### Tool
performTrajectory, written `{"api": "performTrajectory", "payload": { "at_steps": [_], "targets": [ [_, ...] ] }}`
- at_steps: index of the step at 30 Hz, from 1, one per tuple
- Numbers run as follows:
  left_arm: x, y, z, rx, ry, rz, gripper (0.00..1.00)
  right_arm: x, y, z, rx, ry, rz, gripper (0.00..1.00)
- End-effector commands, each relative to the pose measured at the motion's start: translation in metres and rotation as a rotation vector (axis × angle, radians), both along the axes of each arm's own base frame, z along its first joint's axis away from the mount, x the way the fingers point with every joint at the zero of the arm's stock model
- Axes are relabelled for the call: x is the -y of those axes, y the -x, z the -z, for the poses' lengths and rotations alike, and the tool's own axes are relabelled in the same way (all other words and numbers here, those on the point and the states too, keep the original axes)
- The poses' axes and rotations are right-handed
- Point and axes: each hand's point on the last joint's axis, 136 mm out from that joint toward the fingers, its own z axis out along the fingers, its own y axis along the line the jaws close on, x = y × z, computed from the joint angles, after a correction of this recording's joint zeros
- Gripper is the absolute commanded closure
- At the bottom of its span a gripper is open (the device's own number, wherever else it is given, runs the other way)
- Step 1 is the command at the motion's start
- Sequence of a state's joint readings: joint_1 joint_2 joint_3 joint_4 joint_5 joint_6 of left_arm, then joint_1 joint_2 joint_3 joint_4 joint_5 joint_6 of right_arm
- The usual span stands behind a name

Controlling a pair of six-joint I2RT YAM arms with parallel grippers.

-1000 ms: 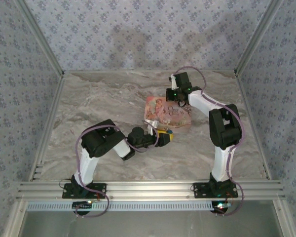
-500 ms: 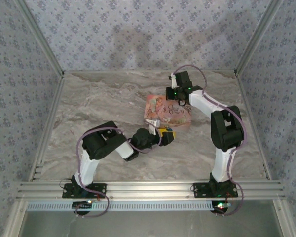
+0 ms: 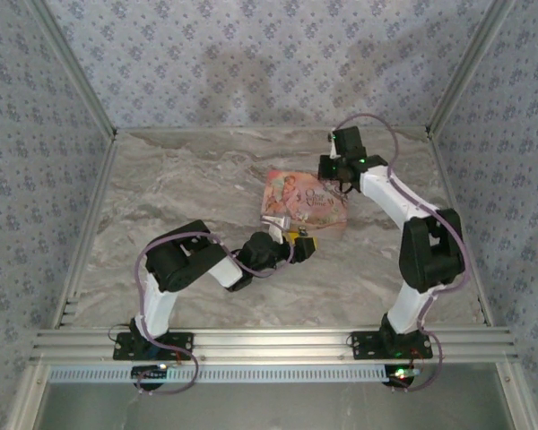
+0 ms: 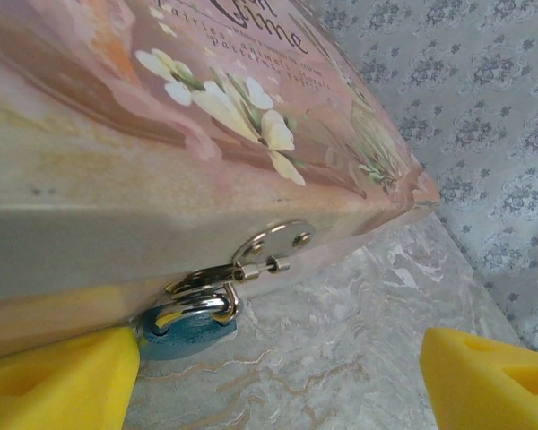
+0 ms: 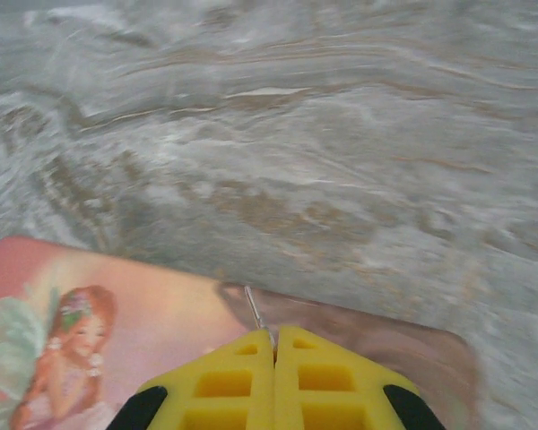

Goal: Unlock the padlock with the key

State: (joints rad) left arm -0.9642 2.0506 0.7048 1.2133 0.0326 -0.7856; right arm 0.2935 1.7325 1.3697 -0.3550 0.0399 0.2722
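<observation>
A blue padlock [image 4: 184, 327] with a silver shackle hangs through the hasp [image 4: 260, 251] on the front side of a pink picture box [image 3: 305, 202]. My left gripper [image 4: 278, 376] is open, low on the table, facing that side. One yellow finger [image 4: 54, 381] sits right beside the padlock; the other is far off to the right. My right gripper [image 5: 275, 336] is shut on the key [image 5: 254, 309], whose thin metal blade sticks out past the fingertips. It hovers over the far right corner of the box [image 5: 117, 313].
The box lies mid-table on a marbled grey surface [image 3: 179, 188]. Patterned walls close the back and both sides. Bare marble stretches left of the box and in front of the right arm's base [image 3: 390, 345].
My right arm has swung to the right with the key, from over the box's top to its far right corner. The left gripper stayed at the padlock, its jaws a touch wider.
</observation>
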Motion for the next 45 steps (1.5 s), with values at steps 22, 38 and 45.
{"api": "performTrajectory", "payload": {
  "at_steps": [22, 38, 45],
  "targets": [
    [0.014, 0.014, 0.005, -0.029, 0.004, 0.176, 0.26, 0.053, 0.078, 0.085, -0.190, 0.013, 0.208, 1.00],
    [-0.020, 0.001, -0.001, -0.002, 0.087, -0.008, 0.18, 0.046, 0.081, 0.085, -0.181, 0.022, 0.186, 1.00],
    [-0.013, 0.010, -0.009, 0.020, 0.093, 0.070, 0.18, 0.042, 0.080, 0.084, -0.178, 0.014, 0.176, 1.00]
  ]
}}
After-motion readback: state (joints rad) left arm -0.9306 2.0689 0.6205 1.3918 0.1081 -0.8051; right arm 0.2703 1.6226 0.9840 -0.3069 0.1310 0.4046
